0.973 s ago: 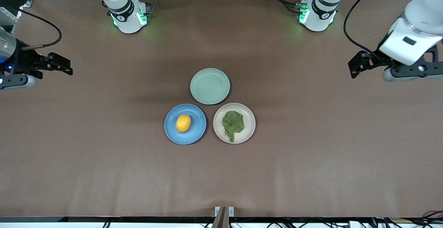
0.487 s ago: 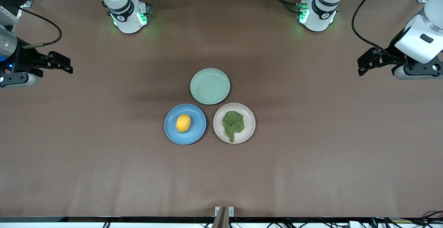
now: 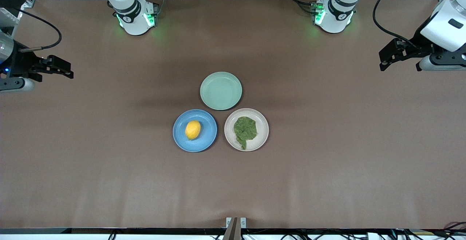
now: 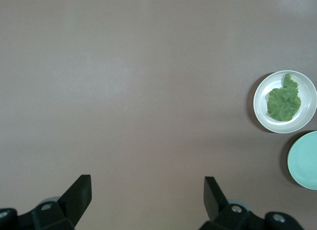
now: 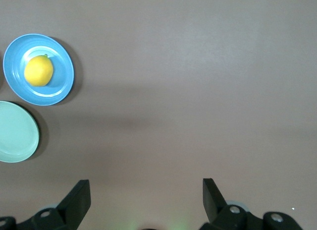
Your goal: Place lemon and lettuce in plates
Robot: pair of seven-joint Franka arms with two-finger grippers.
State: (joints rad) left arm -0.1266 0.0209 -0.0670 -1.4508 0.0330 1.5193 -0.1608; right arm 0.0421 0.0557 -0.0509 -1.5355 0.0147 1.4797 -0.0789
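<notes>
The yellow lemon (image 3: 193, 129) lies in the blue plate (image 3: 182, 140) at the table's middle; both also show in the right wrist view, the lemon (image 5: 38, 71) in the plate (image 5: 62, 86). The dark green lettuce (image 3: 245, 130) lies in the beige-pink plate (image 3: 263, 138) beside it, toward the left arm's end; the left wrist view shows the lettuce (image 4: 284, 100) in that plate (image 4: 261, 111). My left gripper (image 3: 386, 58) is open and empty, up over bare table at its end (image 4: 147, 193). My right gripper (image 3: 64, 70) is open and empty over bare table at its end (image 5: 146, 196).
An empty pale green plate (image 3: 221, 90) sits farther from the front camera, close to both other plates; it also shows in the left wrist view (image 4: 304, 160) and the right wrist view (image 5: 15, 133). The arm bases stand along the table's top edge.
My left gripper has drawn up and away toward its end of the table. My right gripper has shifted slightly toward its own end. Lemon and lettuce have not moved.
</notes>
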